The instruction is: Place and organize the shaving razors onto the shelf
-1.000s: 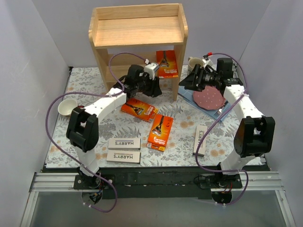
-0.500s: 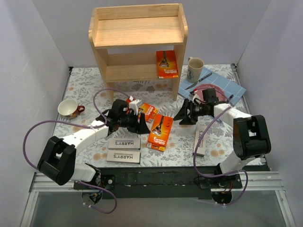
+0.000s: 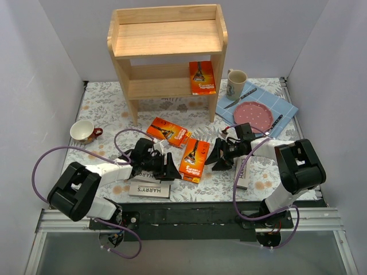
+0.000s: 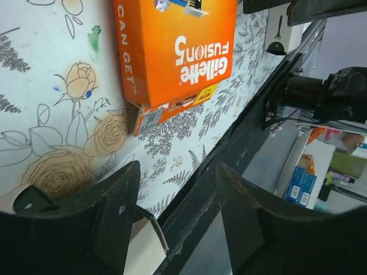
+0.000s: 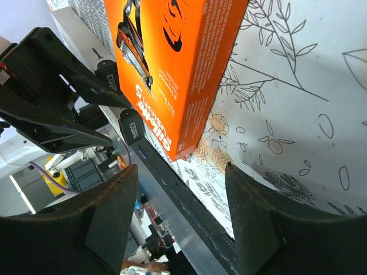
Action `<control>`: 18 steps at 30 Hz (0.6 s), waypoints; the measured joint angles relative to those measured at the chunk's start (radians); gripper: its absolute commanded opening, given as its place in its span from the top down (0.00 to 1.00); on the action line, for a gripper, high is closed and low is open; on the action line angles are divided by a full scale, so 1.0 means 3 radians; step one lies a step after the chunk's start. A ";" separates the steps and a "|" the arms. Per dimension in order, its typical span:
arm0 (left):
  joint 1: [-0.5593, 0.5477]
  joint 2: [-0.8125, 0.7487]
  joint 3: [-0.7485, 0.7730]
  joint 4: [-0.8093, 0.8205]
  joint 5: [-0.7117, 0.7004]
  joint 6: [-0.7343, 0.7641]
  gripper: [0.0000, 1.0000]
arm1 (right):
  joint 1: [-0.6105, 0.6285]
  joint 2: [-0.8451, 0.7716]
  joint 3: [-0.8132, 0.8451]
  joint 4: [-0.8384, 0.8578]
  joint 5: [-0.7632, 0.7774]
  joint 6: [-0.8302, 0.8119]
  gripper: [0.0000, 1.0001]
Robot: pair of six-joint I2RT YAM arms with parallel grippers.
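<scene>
The wooden shelf (image 3: 166, 40) stands at the back, with one orange razor pack (image 3: 202, 77) upright on its lower tier. Two orange packs lie on the table: one (image 3: 168, 132) in front of the shelf, one (image 3: 194, 160) between my grippers, also in the left wrist view (image 4: 172, 46) and the right wrist view (image 5: 172, 69). My left gripper (image 3: 170, 169) (image 4: 178, 189) is open and empty, low over a white HARRY'S box (image 3: 150, 175). A second white box (image 3: 150, 191) lies nearer. My right gripper (image 3: 215, 156) (image 5: 180, 189) is open and empty, beside a third white box (image 3: 243, 170).
A small cup (image 3: 82, 131) sits at the left. A mug (image 3: 235, 83), a pink plate (image 3: 252, 116) and cutlery (image 3: 239, 98) lie on a blue cloth (image 3: 281, 106) at the back right. The table's black front rail (image 3: 189, 209) is just below the grippers.
Both arms have drawn back from the shelf area toward the near edge and dropped low, ending either side of the middle orange pack. The packs have not moved.
</scene>
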 measured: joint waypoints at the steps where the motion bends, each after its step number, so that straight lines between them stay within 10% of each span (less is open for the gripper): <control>1: -0.0010 0.0034 -0.0013 0.0086 0.0000 -0.0052 0.44 | 0.0000 -0.0011 -0.0004 -0.0001 0.0006 0.0001 0.31; 18: -0.0112 0.0385 -0.0043 0.0842 -0.0397 -0.0109 0.52 | -0.0004 -0.0210 -0.0123 0.0097 0.0038 -0.0005 0.31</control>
